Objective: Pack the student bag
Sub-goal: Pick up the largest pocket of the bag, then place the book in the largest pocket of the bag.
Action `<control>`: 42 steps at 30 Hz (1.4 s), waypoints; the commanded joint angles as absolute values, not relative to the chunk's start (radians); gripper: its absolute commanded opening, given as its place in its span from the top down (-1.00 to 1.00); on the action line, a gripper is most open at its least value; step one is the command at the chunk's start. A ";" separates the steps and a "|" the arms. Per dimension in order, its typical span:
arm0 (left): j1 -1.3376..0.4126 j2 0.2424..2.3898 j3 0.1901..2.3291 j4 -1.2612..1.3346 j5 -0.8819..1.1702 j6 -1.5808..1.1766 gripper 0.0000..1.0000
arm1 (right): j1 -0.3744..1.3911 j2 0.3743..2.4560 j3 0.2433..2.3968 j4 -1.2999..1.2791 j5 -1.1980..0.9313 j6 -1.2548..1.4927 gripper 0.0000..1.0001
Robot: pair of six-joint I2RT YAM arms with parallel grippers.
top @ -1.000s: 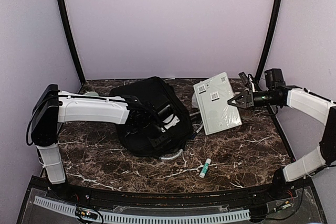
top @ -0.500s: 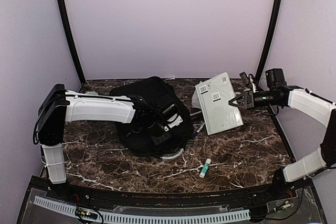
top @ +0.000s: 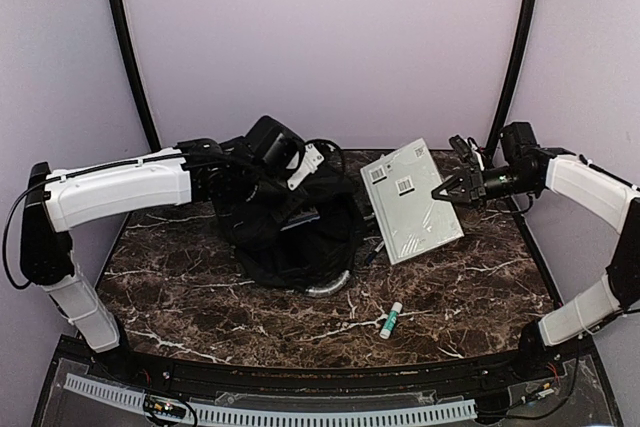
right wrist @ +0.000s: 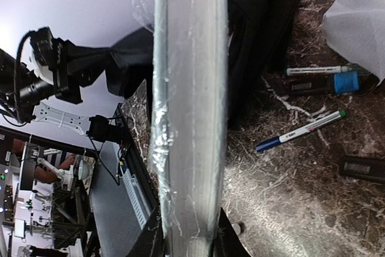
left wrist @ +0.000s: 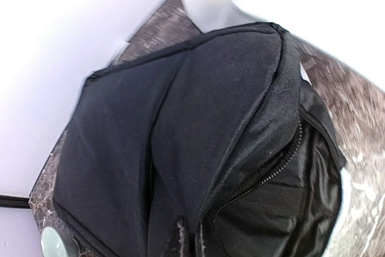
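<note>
The student bag (top: 290, 237), a black fabric backpack, sits mid-table with its top pulled up. Its pale grey loop handle (top: 330, 288) lies at its near edge. My left gripper (top: 296, 190) is raised over the bag and shut on a fold of its fabric. The bag (left wrist: 198, 118) and its open zipper fill the left wrist view, where the left gripper (left wrist: 191, 242) barely shows at the bottom edge. My right gripper (top: 445, 192) is shut on the edge of a white plastic-wrapped pack (top: 410, 202), held tilted beside the bag. The right wrist view shows the pack (right wrist: 189, 106) edge-on above that gripper (right wrist: 186, 246).
A glue stick (top: 391, 319) lies on the marble table (top: 200, 287) in front. Loose pens (top: 375, 247) lie between bag and pack; a blue-and-white pen (right wrist: 301, 132), a marker (right wrist: 328, 76) and crumpled clear plastic (right wrist: 361, 16) show nearer. A pale green round thing (left wrist: 54, 242) lies behind the bag.
My left gripper closed on the bag's fabric, then rose up and back, lifting the bag's top. The right gripper tipped the pack a little higher and toward the bag.
</note>
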State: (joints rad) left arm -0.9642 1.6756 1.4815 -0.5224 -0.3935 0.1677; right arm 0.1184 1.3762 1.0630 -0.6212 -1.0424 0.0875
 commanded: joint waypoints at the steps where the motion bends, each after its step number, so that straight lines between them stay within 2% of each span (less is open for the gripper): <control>1: -0.908 1.557 1.440 -0.337 -0.404 0.095 1.00 | 0.146 1.400 1.059 -0.619 -1.196 0.112 1.00; 4: -0.894 1.527 1.401 -0.282 -0.376 0.055 1.00 | 0.193 1.389 1.004 -0.530 -1.211 0.198 1.00; 20: -0.888 1.510 1.326 -0.159 -0.310 -0.046 1.00 | 0.429 1.505 0.954 -0.465 -1.293 0.235 1.00; 23: -0.888 1.514 1.318 -0.140 -0.284 -0.065 1.00 | 0.484 1.572 1.033 -0.495 -1.258 0.217 1.00; 25: -0.888 1.520 1.315 -0.139 -0.281 -0.078 1.00 | 0.543 1.658 1.180 -0.647 -1.181 0.050 1.00; 27: -0.888 1.515 1.311 -0.139 -0.286 -0.090 1.00 | 0.578 1.727 1.250 -0.681 -1.183 0.063 1.00; 30: -0.888 1.487 1.294 -0.126 -0.271 -0.112 1.00 | 0.603 1.811 1.302 -0.600 -1.222 0.147 1.00; 34: -0.888 1.467 1.317 -0.158 -0.208 -0.150 1.00 | 0.651 1.932 1.462 -0.717 -1.172 0.071 1.00; 38: -0.892 1.448 1.311 -0.164 -0.191 -0.170 1.00 | 0.653 2.007 1.499 -0.557 -1.231 0.253 1.00; 42: -0.897 1.427 1.292 -0.165 -0.190 -0.173 1.00 | 0.648 2.021 1.456 -0.213 -1.237 0.590 1.00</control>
